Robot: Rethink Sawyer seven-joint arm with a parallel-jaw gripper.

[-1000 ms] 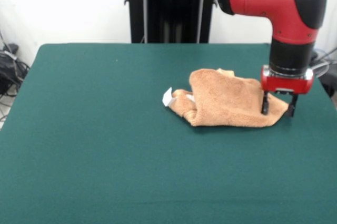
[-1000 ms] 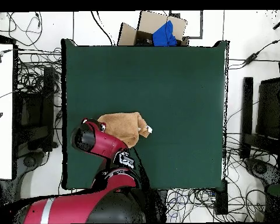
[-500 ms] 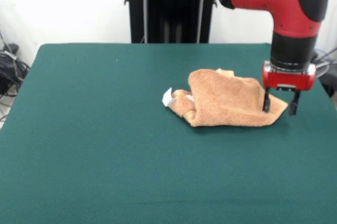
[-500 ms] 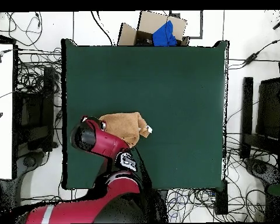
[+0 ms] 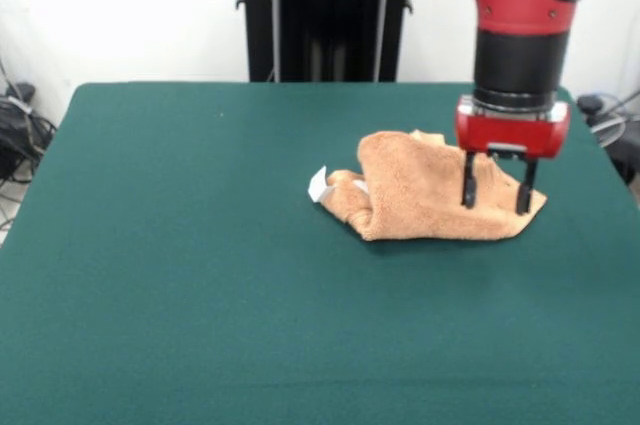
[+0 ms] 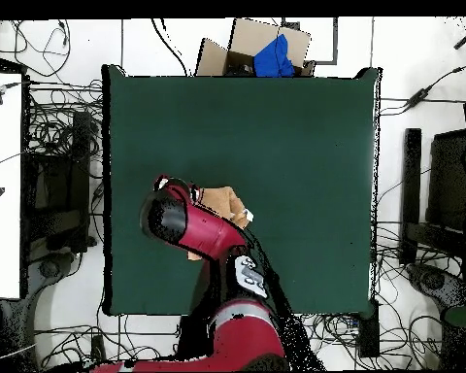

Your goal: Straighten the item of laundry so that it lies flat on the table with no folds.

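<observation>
Crumpled towel (image 5: 420, 195) on green table (image 5: 200, 295), open pincer (image 5: 496, 195) above, arm hiding it overhead

overhead: arm (image 6: 193, 225) hides most of towel (image 6: 225, 204) | tags (image 5: 318, 185) too small

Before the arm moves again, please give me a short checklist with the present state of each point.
1. Towel flat, no folds: not ok; it lies bunched, with a fold at the tag side.
2. Claw open: ok; the fingers stand apart.
3. Claw over the towel: ok in the front view, near its right end.
4. Claw holding cloth: not ok; nothing is pinched between the fingers.
5. Fingertips touching the towel: cannot tell.
6. Room on the table to spread: ok; green surface lies free on all sides.
</observation>
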